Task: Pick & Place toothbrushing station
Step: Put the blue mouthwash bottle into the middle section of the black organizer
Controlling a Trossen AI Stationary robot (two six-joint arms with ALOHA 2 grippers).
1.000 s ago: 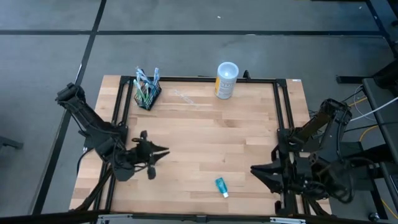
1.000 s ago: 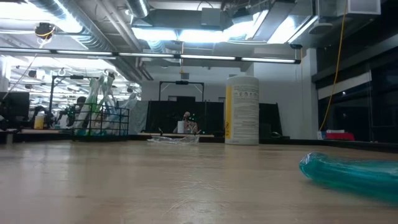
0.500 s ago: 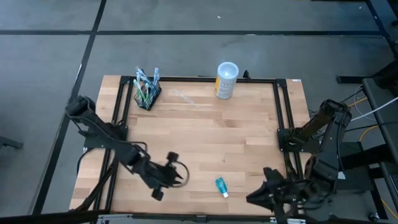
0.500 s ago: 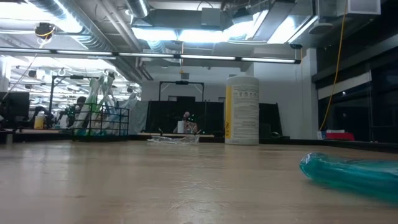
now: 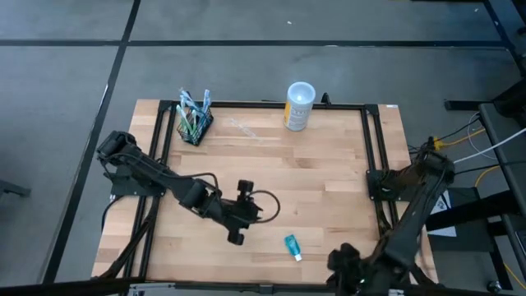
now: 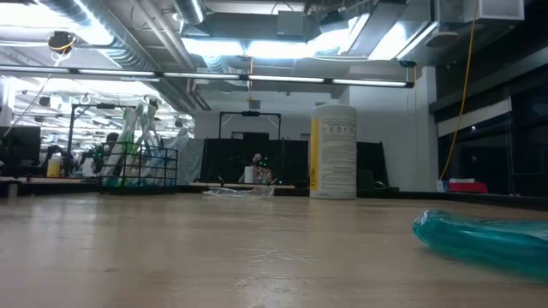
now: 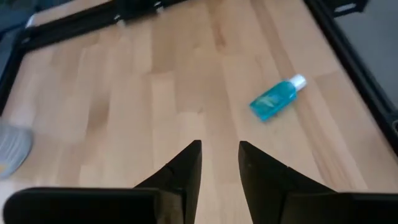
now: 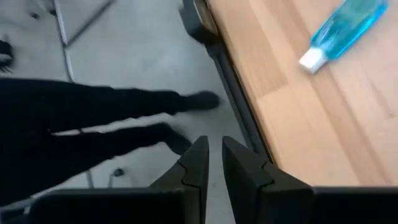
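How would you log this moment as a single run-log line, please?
left gripper: over table centre, jaws slightly apart, empty | right gripper: off near edge, empty | blue bottle: lying flat | toothbrushing station: far-left corner, untouched

Blue bottle (image 7: 274, 99) beyond parted hand (image 7: 220, 163)

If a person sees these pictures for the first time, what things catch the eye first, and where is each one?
The left end effector reaches over the table's middle, empty, near the small blue bottle lying at the near edge. At the far edge stand the white-and-yellow wipes canister and, in the far left corner, the black toothbrushing station full of brushes.
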